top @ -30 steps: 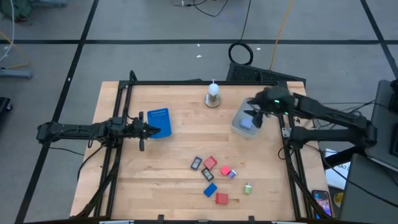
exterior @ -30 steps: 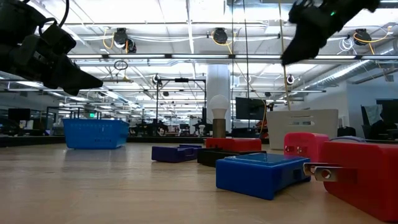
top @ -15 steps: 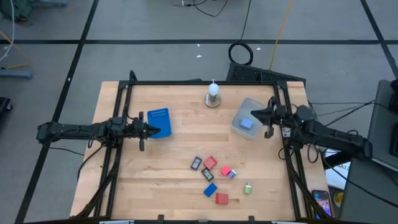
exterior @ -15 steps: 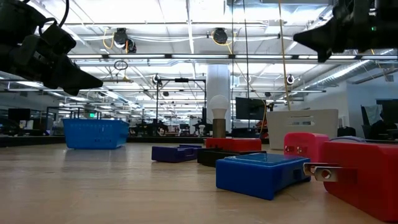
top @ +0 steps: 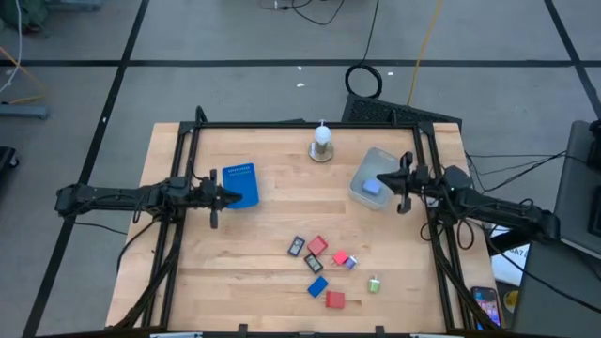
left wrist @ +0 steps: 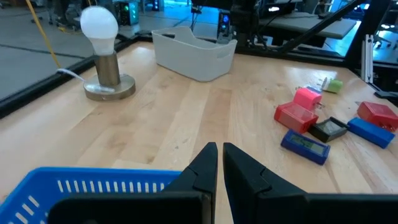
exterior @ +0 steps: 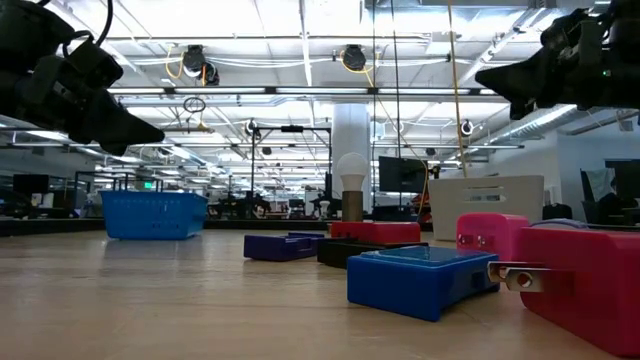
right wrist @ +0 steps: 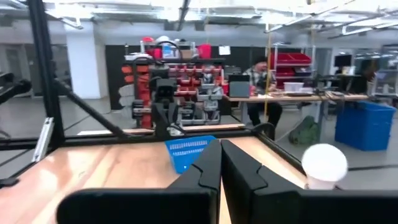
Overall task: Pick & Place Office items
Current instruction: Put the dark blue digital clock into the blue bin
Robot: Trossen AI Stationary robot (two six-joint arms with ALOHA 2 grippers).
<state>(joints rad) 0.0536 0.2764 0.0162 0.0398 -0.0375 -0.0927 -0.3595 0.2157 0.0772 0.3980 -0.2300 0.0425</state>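
One pale blue piece sits inside the grey tub at the far right, right gripper just right of the tub, fingers closed. Several office items lie scattered near centre, well apart from both grippers. Left gripper rests closed at the blue basket on the left

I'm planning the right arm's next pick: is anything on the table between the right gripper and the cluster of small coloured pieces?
Nothing visible. The right gripper hangs beside the translucent grey plastic tub; bare wood lies between it and the small red, blue, black and green office pieces. The white bulb on its stand is off that path.
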